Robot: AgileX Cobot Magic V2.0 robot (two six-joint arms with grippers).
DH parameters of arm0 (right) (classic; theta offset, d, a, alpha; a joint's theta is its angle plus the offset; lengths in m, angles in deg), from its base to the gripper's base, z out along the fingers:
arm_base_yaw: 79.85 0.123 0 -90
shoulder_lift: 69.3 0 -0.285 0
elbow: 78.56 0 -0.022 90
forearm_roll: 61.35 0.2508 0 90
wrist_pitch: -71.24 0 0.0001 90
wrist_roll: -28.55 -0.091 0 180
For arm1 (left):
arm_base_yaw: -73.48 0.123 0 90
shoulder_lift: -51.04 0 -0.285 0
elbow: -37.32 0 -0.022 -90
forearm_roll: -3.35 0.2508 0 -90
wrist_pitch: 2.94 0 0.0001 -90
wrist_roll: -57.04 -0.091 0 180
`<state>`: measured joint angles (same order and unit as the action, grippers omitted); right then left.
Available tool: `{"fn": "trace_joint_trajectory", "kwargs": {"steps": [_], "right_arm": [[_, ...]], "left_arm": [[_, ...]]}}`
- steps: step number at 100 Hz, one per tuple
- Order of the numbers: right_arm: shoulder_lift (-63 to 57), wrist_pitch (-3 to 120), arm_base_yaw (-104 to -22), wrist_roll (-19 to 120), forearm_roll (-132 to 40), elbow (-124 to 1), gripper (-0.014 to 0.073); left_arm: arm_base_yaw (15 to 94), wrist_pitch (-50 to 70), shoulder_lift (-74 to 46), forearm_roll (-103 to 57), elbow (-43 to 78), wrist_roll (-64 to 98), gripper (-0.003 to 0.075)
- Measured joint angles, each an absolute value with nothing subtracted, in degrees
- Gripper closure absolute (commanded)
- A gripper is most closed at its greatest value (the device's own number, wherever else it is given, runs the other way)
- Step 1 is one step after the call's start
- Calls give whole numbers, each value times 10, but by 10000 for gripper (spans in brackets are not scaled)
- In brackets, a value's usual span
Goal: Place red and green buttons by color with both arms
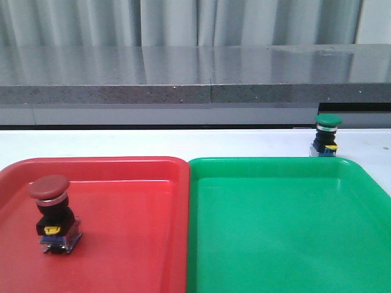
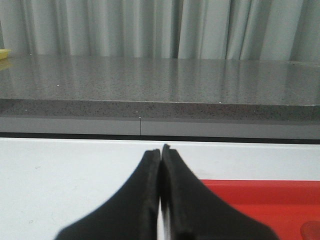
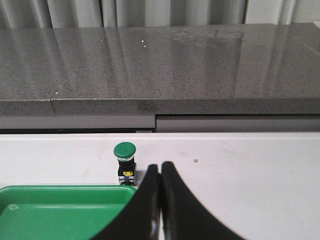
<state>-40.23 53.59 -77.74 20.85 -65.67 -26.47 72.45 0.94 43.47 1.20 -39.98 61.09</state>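
The red button [image 1: 52, 210] stands upright inside the red tray [image 1: 134, 244], near its left side. The green button [image 1: 326, 135] stands upright on the white table just behind the far rim of the green tray [image 1: 287, 232]; it also shows in the right wrist view [image 3: 125, 163]. My left gripper [image 2: 161, 148] is shut and empty over the white table, beside the red tray's corner [image 2: 280, 200]. My right gripper [image 3: 160, 165] is shut and empty, a little to the side of the green button, above the green tray's corner [image 3: 60, 210]. Neither arm shows in the front view.
The two trays sit side by side at the front of the white table [image 1: 183, 141]. A grey stone ledge [image 1: 183, 79] runs along the back, with grey curtains behind it.
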Motion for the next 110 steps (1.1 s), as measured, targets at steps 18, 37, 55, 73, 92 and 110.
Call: {"fn": "trace_joint_trajectory", "kwargs": {"steps": [18, 37, 55, 73, 92, 110], "right_arm": [[-261, 534, -777, 209, -643, -348, 658], [-92, 490, -776, 206, -621, -463, 656], [58, 418, -757, 206, -610, -569, 504], [191, 363, -750, 204, -596, -646, 36], [292, 342, -737, 204, -586, -713, -52], [382, 317, -732, 204, -584, -785, -52]], "left_arm": [[724, 9, 435, 12, -400, 611, 741], [724, 9, 435, 12, -400, 611, 741], [724, 9, 435, 12, -400, 611, 741], [724, 9, 435, 12, -400, 611, 741], [724, 9, 435, 12, -400, 611, 741], [724, 9, 435, 12, -400, 611, 741]]}}
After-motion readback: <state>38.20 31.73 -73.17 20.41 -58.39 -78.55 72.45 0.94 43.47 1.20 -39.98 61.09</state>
